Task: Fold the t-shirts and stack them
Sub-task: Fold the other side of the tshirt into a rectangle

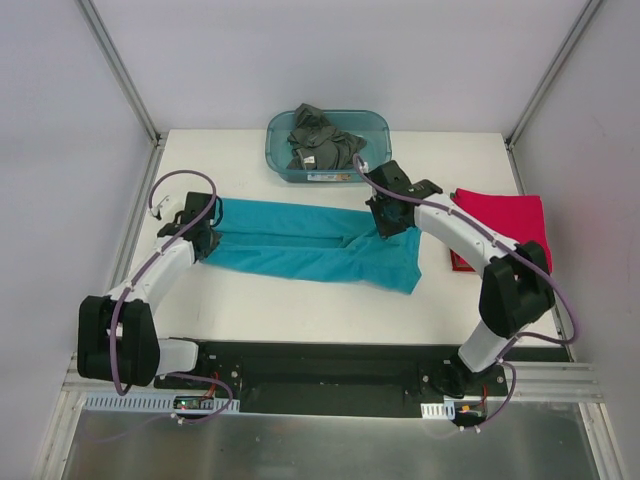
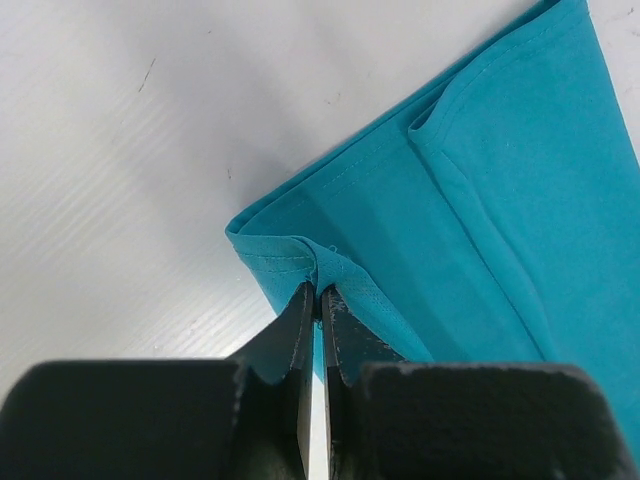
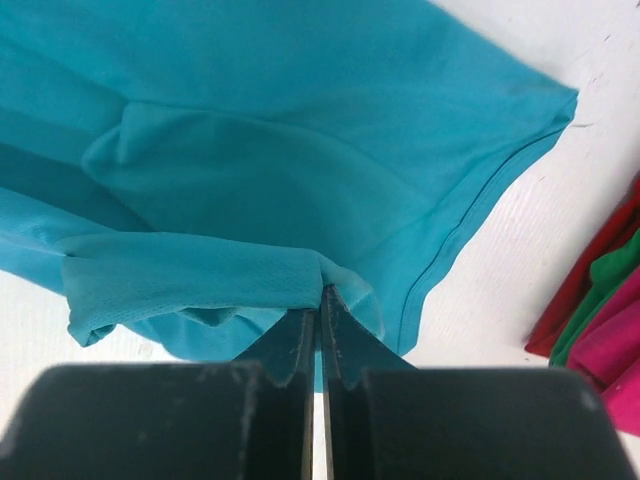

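The teal-blue t-shirt (image 1: 310,250) lies as a long folded band across the middle of the table. My left gripper (image 1: 205,238) is shut on its left end; the left wrist view shows the pinched hem (image 2: 318,268) at the fingertips. My right gripper (image 1: 388,222) is shut on the upper right edge, and the right wrist view shows a fold of teal fabric (image 3: 250,280) pinched there. A folded crimson red t-shirt (image 1: 503,222) lies at the right edge. Dark grey t-shirts (image 1: 318,138) sit crumpled in the tub.
The translucent blue-green plastic tub (image 1: 378,125) stands at the back centre, just behind my right gripper. The red shirt lies on a stack whose green and pink edges show in the right wrist view (image 3: 600,310). White walls and frame posts enclose the table.
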Action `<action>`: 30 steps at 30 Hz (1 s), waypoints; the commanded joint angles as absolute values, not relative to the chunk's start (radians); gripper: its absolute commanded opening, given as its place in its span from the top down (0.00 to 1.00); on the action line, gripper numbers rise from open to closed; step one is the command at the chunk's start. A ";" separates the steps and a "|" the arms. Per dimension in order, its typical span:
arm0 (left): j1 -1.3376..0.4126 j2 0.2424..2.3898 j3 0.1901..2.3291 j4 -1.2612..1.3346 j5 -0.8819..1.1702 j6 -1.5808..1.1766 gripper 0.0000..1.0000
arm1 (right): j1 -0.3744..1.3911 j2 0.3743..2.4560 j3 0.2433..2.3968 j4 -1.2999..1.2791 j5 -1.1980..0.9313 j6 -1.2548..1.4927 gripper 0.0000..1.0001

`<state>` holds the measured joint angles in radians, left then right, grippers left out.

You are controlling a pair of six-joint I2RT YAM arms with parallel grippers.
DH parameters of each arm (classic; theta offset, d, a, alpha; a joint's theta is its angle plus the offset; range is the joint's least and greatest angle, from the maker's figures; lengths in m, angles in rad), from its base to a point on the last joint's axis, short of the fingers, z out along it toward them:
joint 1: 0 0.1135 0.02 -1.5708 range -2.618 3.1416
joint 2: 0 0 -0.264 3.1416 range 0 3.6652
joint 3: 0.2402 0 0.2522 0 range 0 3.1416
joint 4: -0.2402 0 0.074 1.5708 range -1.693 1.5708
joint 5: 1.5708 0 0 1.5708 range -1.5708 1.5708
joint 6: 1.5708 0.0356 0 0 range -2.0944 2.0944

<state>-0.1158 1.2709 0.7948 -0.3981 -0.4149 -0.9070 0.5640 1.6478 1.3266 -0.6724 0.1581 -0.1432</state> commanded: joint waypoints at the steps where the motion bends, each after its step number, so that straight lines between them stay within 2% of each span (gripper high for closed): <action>1: -0.100 1.322 0.851 -0.377 -0.459 -0.894 1.00 | 0.548 1.704 1.414 -0.664 0.192 -0.205 1.00; 16: -0.087 1.534 0.937 -0.351 -0.439 -0.881 1.00 | 0.502 1.914 1.580 -0.598 0.173 -0.443 0.99; 24: -0.075 1.531 0.939 -0.353 -0.448 -0.861 0.99 | 0.497 2.031 1.721 -0.686 0.218 -0.451 0.88; 25: -0.075 1.529 0.942 -0.353 -0.443 -0.847 0.83 | 0.499 2.045 1.735 -0.686 0.228 -0.445 0.84; 26: -0.074 1.525 0.946 -0.353 -0.431 -0.835 0.64 | 0.497 2.054 1.750 -0.686 0.235 -0.440 0.71; 28: -0.074 1.508 0.954 -0.353 -0.394 -0.801 0.48 | 0.499 2.066 1.781 -0.715 0.229 -0.431 0.35; 29: -0.074 1.484 0.953 -0.351 -0.381 -0.796 0.39 | 0.499 2.066 1.799 -0.732 0.229 -0.420 0.27; 30: -0.074 1.471 0.947 -0.351 -0.370 -0.790 0.31 | 0.499 2.057 1.804 -0.739 0.230 -0.411 0.23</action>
